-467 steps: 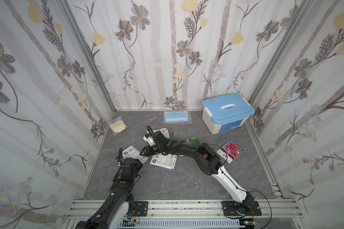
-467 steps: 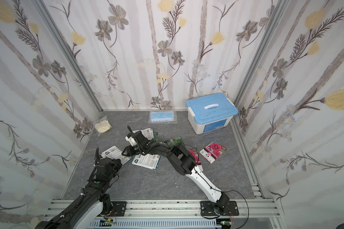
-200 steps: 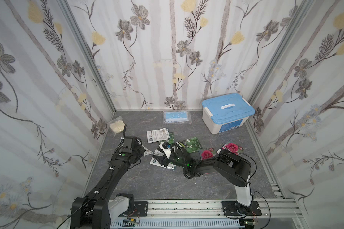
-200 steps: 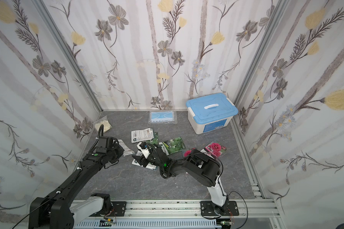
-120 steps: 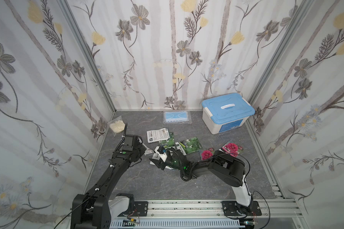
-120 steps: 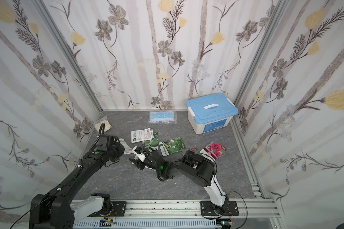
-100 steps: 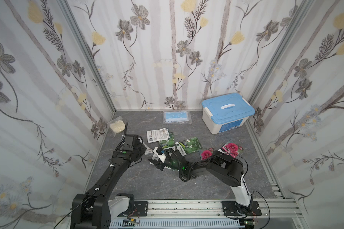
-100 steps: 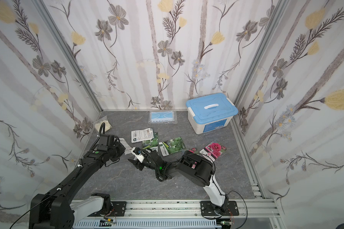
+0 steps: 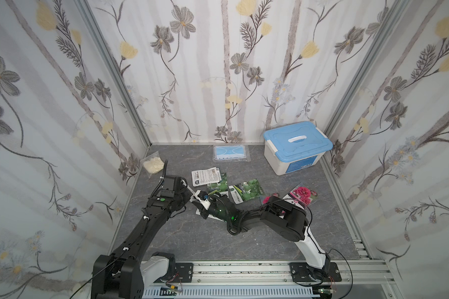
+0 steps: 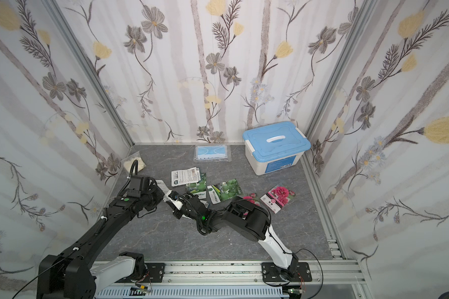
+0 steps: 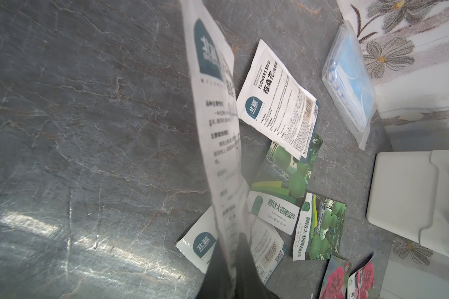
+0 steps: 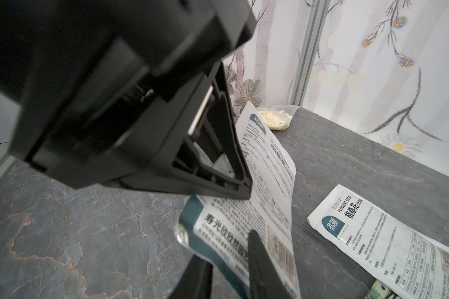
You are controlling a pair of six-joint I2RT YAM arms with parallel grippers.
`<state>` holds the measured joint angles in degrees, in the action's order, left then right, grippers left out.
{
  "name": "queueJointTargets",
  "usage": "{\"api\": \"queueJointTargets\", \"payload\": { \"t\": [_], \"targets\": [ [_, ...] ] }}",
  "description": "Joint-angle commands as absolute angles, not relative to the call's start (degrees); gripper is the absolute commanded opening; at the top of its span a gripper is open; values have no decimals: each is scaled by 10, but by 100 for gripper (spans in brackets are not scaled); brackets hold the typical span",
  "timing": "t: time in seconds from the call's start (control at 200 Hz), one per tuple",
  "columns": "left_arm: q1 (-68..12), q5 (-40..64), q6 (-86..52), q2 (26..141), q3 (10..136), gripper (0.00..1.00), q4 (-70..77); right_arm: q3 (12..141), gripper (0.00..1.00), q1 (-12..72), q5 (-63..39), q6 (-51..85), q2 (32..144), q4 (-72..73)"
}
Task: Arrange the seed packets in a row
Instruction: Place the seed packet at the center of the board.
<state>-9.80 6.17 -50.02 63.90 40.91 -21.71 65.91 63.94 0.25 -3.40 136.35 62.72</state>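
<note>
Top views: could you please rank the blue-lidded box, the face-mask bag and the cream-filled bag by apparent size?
Largest to smallest:
1. blue-lidded box
2. face-mask bag
3. cream-filled bag
All three sit toward the back, so nearness barely skews this.

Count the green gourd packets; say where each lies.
2. One gourd packet lies partly under a white-backed packet; the second gourd packet beside it, nearer the blue-lidded box. Face-down packets may hide more.

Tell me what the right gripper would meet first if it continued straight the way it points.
A white-backed seed packet, close against the right gripper and gripped by the left gripper. Directly behind it, that gripper's black body blocks the way; exact depth is unclear.
</note>
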Motion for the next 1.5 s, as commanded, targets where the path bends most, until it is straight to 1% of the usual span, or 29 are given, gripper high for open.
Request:
{"api": "queueJointTargets", "payload": {
  "t": [0.0,0.065,0.15,0.18,0.225,0.335,0.4,0.46,0.575,0.759,0.869,0.999,1.134,1.169,1.189,1.264,1.494],
  "targets": [
    [-98,64,-509,635,413,0,-225,666,8,641,17,-48,1371,650],
    [-99,65,-511,635,413,0,-223,666,0,642,21,-44,1375,653],
    [-99,67,-517,633,415,1,-217,663,0,642,28,-40,1376,661],
    [-99,68,-518,632,416,7,-216,660,0,642,31,-39,1375,665],
    [-99,69,-520,629,417,22,-211,654,0,643,37,-36,1372,672],
    [-99,69,-522,615,427,53,-212,638,0,642,53,-27,1359,684],
    [-99,67,-518,606,443,67,-219,624,0,642,61,-17,1350,694],
    [-99,65,-512,601,460,74,-232,613,0,639,65,-4,1342,700],
    [-99,60,-503,588,482,77,-244,583,0,623,62,46,1316,718],
    [-93,64,-501,553,475,79,-220,546,0,558,17,184,1257,716],
    [-91,97,-510,535,441,80,-144,539,0,517,-9,277,1216,689],
    [-90,137,-519,531,405,80,-38,556,0,484,-31,361,1165,604],
    [-91,181,-530,545,379,80,72,561,0,448,-76,469,1132,582],
    [-91,188,-536,552,374,80,100,561,0,448,-88,496,1126,582],
    [-91,193,-540,557,369,80,118,561,0,428,-94,513,1124,582],
    [-92,206,-556,576,358,80,176,557,0,411,-119,566,1120,598],
    [-116,238,-593,656,347,79,339,559,0,394,-172,698,1132,666]
  ]
}}
